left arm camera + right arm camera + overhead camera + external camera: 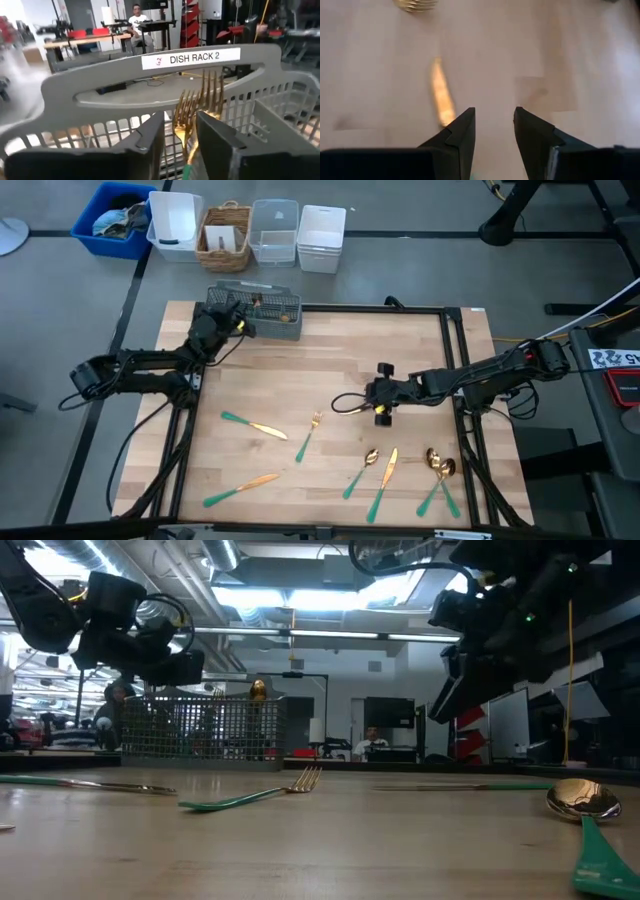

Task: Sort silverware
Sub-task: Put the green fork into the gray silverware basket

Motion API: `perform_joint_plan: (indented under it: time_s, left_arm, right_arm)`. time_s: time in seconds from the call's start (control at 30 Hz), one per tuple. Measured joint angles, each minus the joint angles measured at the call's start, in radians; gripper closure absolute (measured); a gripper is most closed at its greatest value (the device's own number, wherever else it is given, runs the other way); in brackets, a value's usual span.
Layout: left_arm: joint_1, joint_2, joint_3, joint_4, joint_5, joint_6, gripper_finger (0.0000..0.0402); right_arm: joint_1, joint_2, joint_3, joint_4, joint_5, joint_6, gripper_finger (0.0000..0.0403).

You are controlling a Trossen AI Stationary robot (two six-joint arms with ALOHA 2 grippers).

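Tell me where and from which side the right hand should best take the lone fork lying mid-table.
Likely the slim teal handle of the fork, near its middle, coming straight down from above. It lies flat on the wooden table with bare wood on both sides, tines toward the dish rack. The right hand hovers open nearby; its fingers should straddle the handle crosswise.

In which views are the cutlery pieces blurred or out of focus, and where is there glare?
Right wrist view: the gold knife blade on the table is soft and blurred. Left wrist view: the fork tines and rack edges are slightly smeared. Low view: bright ceiling lights glare; the near spoon is sharp. High view: evenly lit.
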Motion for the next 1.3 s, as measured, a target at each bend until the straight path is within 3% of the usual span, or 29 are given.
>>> perform_joint_plan:
  time_s: [0.17,0.4,0.53,0.7,1.0,1.17,1.3]
  left_arm:
    - [-0.036,0.000,0.000,0.006,0.023,-0.140,0.0267]
    - [-0.133,0.000,0.000,0.006,0.036,-0.154,0.0265]
    - [-0.199,0.000,0.000,0.005,0.087,-0.207,0.0265]
    - [-0.296,-0.001,0.001,0.003,0.234,-0.306,0.0265]
    - [-0.489,-0.001,0.001,-0.006,0.461,-0.371,0.0265]
    - [-0.595,-0.001,0.001,-0.022,0.489,-0.385,0.0265]
    - [-0.665,0.000,0.001,-0.026,0.491,-0.387,0.0265]
  right_arm:
    - [0.000,0.000,0.000,-0.029,-0.077,0.058,0.0267]
    - [0.000,0.012,0.000,-0.176,-0.085,0.126,0.0267]
    - [0.000,0.036,0.000,-0.146,-0.103,0.121,0.0267]
    - [0.000,0.045,0.000,-0.015,-0.192,0.074,0.0267]
    - [0.000,0.115,0.002,0.296,-0.188,0.172,0.0267]
    - [0.000,0.215,0.001,0.464,-0.189,0.263,0.0267]
    - [-0.009,0.309,0.000,0.605,-0.254,0.316,0.0267]
